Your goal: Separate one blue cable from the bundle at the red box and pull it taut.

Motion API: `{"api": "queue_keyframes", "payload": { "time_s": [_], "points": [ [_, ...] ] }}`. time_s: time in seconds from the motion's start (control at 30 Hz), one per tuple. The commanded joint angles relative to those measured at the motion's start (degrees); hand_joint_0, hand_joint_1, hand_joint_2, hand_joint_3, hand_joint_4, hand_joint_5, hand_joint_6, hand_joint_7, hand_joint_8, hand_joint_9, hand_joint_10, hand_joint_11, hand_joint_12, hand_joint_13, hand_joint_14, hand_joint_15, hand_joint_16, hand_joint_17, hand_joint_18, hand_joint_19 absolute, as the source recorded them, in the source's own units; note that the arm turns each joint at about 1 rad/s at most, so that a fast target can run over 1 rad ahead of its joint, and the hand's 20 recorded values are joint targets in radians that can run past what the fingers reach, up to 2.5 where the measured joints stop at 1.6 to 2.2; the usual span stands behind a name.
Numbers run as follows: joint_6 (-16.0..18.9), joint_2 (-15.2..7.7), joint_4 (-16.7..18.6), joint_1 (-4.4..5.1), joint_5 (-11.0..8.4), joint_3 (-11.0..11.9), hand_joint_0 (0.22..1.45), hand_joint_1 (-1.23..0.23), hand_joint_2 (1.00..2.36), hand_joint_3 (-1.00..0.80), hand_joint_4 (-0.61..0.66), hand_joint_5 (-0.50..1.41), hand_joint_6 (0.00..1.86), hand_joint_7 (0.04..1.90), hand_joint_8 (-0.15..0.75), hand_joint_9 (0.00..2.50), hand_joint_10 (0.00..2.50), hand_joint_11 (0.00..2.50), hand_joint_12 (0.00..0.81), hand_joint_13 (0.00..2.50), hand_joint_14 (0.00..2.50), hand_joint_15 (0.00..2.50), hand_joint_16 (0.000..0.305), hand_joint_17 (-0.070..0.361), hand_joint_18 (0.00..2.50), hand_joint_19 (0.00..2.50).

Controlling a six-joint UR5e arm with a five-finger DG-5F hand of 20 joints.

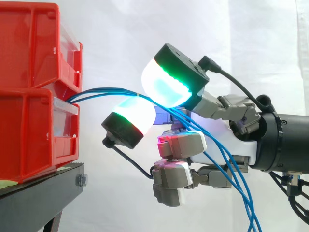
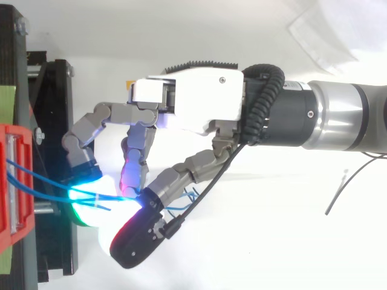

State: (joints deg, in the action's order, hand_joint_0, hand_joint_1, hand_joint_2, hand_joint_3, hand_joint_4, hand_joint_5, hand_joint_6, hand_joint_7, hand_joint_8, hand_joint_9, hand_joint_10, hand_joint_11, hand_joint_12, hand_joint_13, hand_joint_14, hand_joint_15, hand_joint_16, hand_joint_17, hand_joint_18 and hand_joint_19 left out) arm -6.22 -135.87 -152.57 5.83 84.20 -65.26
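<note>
A bundle of thin blue cables (image 1: 106, 91) comes out of the gap between two stacked red bins (image 1: 29, 48) at the left. It arcs slackly to the right, passes through my hand (image 1: 227, 140) and hangs down to the lower right. Two glowing fingertips (image 1: 166, 79) stand one above and one below the cables, nearly meeting on them. The other fingers are curled lower down, away from the cables. In the top view the blue cables (image 2: 36, 178) run from the red bin (image 2: 9, 181) and pass between the glowing pads of my hand (image 2: 199, 103).
The bins rest on a black stand (image 1: 43, 186), whose front edge lies just left of the fingertips. A white curtain closes off the back. There is free room below and to the right of the hand.
</note>
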Motion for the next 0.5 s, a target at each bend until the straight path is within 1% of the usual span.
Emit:
{"api": "queue_keyframes", "payload": {
  "time_s": [0.0,0.07,0.1,0.33,0.4,0.47],
  "points": [
    [-0.3,0.0,-0.1,-0.03,0.00,0.0,0.51,-0.64,1.00,-0.50,0.01,-0.10,0.88,1.15,0.296,1.48,0.03,1.03,0.356,1.35,0.03,0.88,0.055,0.124,1.02,0.96],
    [-0.4,0.0,-0.2,0.06,0.00,0.0,0.55,-0.57,1.00,-0.50,0.00,-0.10,0.88,1.15,0.284,1.48,0.03,1.03,0.340,1.34,0.03,0.89,0.053,0.118,1.01,0.97],
    [-0.4,0.0,-0.2,-0.03,0.00,0.0,0.56,-0.57,1.00,-0.50,0.00,-0.10,0.88,1.16,0.284,1.48,0.03,1.04,0.342,1.34,0.03,0.89,0.052,0.116,1.01,0.98],
    [-0.4,0.0,-0.1,0.06,-0.09,0.0,0.58,-0.57,1.00,-0.50,0.00,-0.10,0.88,1.17,0.284,1.48,0.03,1.05,0.335,1.34,0.03,0.90,0.051,0.115,1.00,0.99],
    [-0.4,0.0,-0.2,0.06,0.00,0.0,0.62,-0.66,1.00,-0.49,-0.02,-0.10,0.88,1.19,0.282,1.48,0.03,1.05,0.332,1.34,0.03,0.90,0.050,0.113,0.99,0.99],
    [-0.4,0.0,-0.2,0.15,0.00,0.1,0.61,-0.74,1.01,-0.35,-0.02,-0.10,0.88,1.22,0.288,1.48,0.03,1.07,0.336,1.33,0.03,0.91,0.051,0.114,0.99,1.01]
  ]
}}
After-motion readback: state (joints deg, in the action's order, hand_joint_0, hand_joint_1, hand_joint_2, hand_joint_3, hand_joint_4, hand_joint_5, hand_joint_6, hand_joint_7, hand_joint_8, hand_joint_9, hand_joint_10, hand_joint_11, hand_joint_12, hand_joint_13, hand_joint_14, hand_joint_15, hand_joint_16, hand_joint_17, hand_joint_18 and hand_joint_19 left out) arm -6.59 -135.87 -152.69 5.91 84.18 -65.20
